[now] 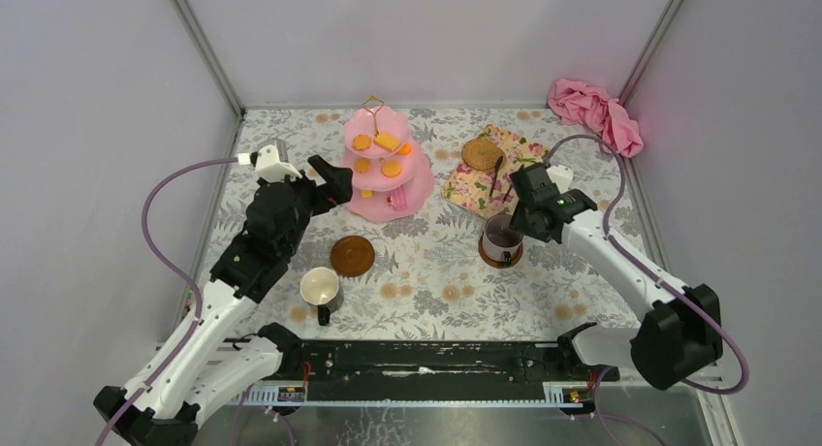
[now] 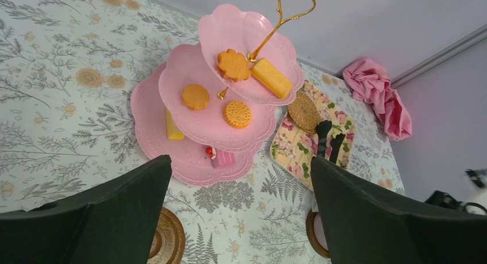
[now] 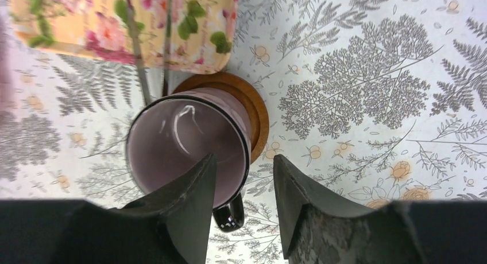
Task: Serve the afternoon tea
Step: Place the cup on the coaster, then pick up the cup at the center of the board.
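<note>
The pink three-tier cake stand (image 1: 386, 175) stands at the back middle, with orange and yellow biscuits (image 1: 390, 142) on its tiers; it also shows in the left wrist view (image 2: 189, 155). My left gripper (image 1: 336, 184) is open and empty, just left of the stand (image 2: 240, 160). An empty brown saucer (image 1: 352, 256) lies in front of the stand, with the white mug (image 1: 320, 289) near it. The purple mug (image 3: 184, 143) stands on the second saucer (image 3: 255, 112). My right gripper (image 3: 244, 160) is open over the mug's rim and handle, one finger over the inside.
A floral tray (image 1: 472, 189) at the back right holds a round woven piece (image 1: 482, 154) and slim black tongs (image 1: 496, 175). A pink cloth (image 1: 593, 111) lies in the far right corner. Grey walls close in the table on three sides.
</note>
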You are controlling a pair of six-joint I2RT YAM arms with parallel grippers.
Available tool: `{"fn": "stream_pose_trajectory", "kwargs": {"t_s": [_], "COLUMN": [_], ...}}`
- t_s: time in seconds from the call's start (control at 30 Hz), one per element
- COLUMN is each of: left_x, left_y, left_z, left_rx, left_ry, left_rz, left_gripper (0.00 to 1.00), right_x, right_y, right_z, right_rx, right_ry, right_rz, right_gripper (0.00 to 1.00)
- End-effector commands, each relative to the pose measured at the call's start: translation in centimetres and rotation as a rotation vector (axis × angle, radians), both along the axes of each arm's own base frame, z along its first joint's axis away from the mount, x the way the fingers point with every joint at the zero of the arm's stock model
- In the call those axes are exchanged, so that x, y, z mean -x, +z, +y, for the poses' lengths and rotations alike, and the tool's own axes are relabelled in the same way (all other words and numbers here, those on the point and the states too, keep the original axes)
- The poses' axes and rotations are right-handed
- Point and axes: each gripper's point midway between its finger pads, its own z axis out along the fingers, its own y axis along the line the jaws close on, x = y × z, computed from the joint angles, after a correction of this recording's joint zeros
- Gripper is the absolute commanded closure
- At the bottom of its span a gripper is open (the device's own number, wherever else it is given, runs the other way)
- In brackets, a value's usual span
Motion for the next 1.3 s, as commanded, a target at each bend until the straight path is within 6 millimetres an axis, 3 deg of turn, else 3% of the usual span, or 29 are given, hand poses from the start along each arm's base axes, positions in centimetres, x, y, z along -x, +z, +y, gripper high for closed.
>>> {"fn": "stream_pose_trajectory", "kwargs": {"t_s": [0.0,0.13,0.33,0.47,0.63,0.93,1.27], "left_x": [-0.1,-0.2,-0.6,0.4,2.1,7.8,11.1], "left_y": [1.5,2.1,0.6,-1.1,-2.1,-5.2,-9.7], "left_z": [0.7,1.3,1.3,1.0,1.9,4.9,4.9], "left_rx": [-0.056,-0.082,-0.141,-0.168,-0.220,-0.162,-0.048], "left_ry": [0.029,0.058,0.069,0.035,0.039,0.132,0.175], "left_rz": [-0.009,0.011,0.122,0.235,0.357,0.523,0.676], "left_gripper": [0.01,0.00,0.00,0.00,0.02,0.03,0.06], "right_x": [-0.9,-1.4,-2.5,-2.8,-2.8,-2.4,-2.5], "right_y": [5.4,8.3,12.3,13.4,11.9,6.8,3.8], "right_z": [0.0,1.9,8.1,12.0,14.8,16.2,17.8], "right_rx": [-0.010,-0.047,-0.106,-0.163,-0.225,-0.245,-0.246], "right_ry": [0.018,0.091,0.277,0.375,0.445,0.493,0.540], "right_rz": [-0.150,-0.235,-0.333,-0.377,-0.372,-0.322,-0.291], "right_gripper": [0.52,0.52,0.54,0.56,0.56,0.56,0.56]}}
